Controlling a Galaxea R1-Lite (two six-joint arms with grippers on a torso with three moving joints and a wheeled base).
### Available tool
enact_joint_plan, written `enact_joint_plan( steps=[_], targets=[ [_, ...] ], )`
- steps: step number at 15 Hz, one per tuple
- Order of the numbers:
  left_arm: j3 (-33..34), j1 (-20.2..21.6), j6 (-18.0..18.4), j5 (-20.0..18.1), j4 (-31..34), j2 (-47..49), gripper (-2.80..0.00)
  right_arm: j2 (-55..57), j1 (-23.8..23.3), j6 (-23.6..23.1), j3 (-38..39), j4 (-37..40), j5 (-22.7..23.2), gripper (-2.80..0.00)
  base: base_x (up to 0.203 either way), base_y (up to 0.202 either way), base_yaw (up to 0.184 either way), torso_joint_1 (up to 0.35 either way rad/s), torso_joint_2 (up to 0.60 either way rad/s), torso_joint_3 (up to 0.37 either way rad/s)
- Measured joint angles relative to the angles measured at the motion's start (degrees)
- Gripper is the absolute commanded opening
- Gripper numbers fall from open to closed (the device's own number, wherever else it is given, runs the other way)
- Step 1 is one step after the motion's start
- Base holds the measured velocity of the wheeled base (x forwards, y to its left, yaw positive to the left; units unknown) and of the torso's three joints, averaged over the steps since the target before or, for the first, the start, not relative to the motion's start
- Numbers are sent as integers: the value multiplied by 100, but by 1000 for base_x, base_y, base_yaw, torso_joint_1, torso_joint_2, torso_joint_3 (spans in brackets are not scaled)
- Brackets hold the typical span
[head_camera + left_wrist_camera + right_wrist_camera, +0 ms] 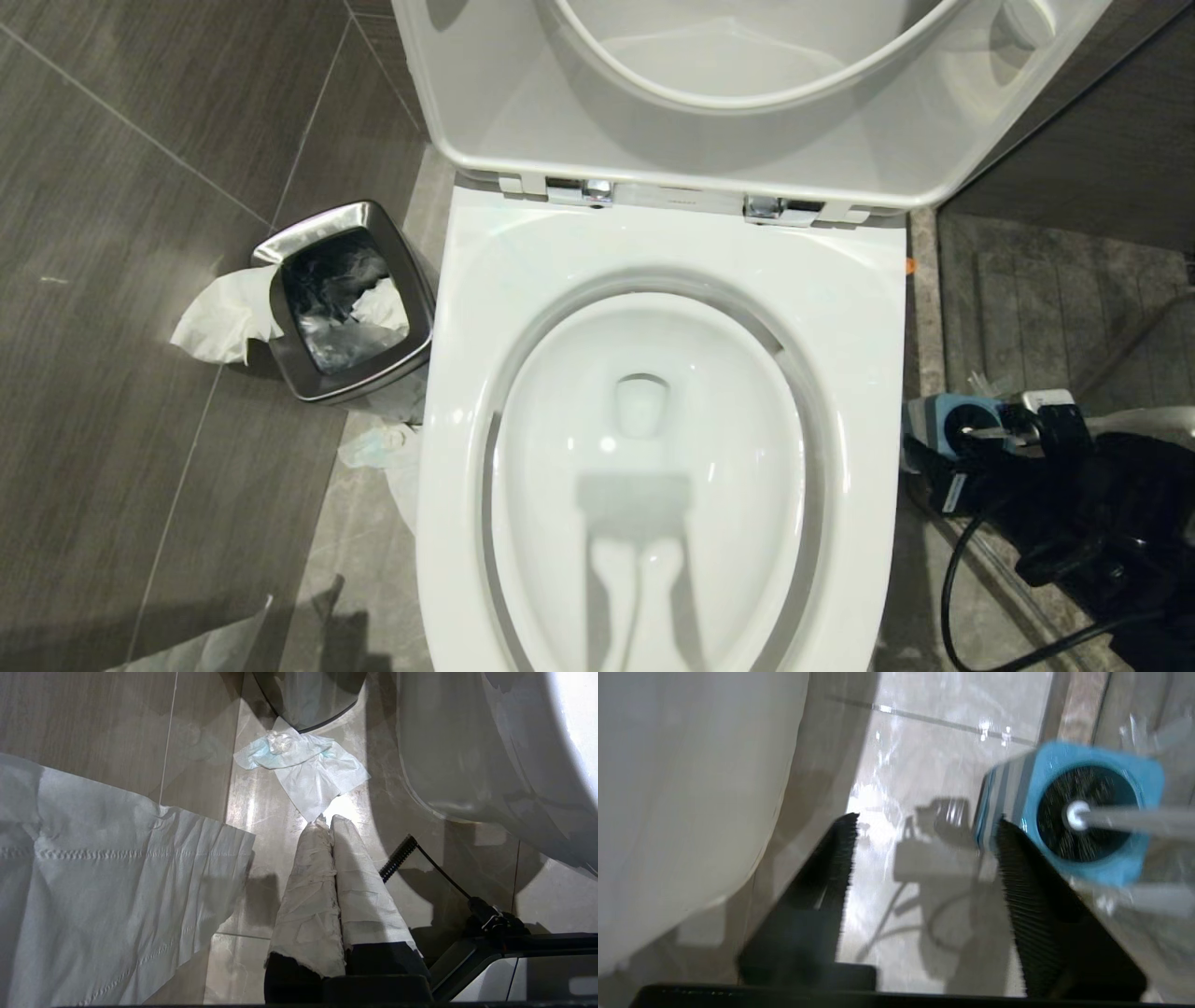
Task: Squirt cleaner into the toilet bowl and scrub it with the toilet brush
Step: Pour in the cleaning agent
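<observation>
The right arm [1102,523] reached in low at about four o'clock of the head view, a black mass with a cable looping beneath it. Its gripper [924,858] stood with the two black ribbed fingers [836,858] spread well apart, nothing between them, pointing nearer level than down. The left arm did not show in the head view. In its own wrist view the left gripper [328,823] pointed nearly level with its two white-wrapped fingers [308,882] pressed together along their length, tips touching, holding nothing.
</observation>
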Motion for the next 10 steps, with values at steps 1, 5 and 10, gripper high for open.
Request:
enact_joint_plan(
  steps=[1, 5, 10],
  targets=[
    [0, 0, 2, -2, 0, 0, -280, 119, -2, -7, -198, 0, -9, 0, 0, 0, 0, 0, 0, 0],
    [4, 0, 0, 2, 0, 0, -280, 552, -55, -7, -900, 2, -32, 0, 0, 0, 0, 0, 0, 0],
    [0, 0, -1, 0, -2, 0, -280, 1281, -178, -49, -2086, 0, -59, 0, 0, 0, 0, 0, 0, 0]
  ],
)
